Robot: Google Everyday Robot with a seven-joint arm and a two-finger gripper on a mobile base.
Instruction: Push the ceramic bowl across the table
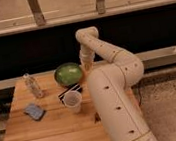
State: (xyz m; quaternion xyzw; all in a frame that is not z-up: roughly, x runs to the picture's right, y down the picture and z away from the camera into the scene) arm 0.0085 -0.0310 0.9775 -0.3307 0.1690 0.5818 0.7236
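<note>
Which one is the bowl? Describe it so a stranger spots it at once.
On the wooden table, look at the far edge, just left of the gripper. The bowl is round, shallow and glossy green, wider than the white cup in front of it.

The arm hides the counter's right edge, and its near edge is cut off. The pincer sits beside the bowl by the far edge.
</note>
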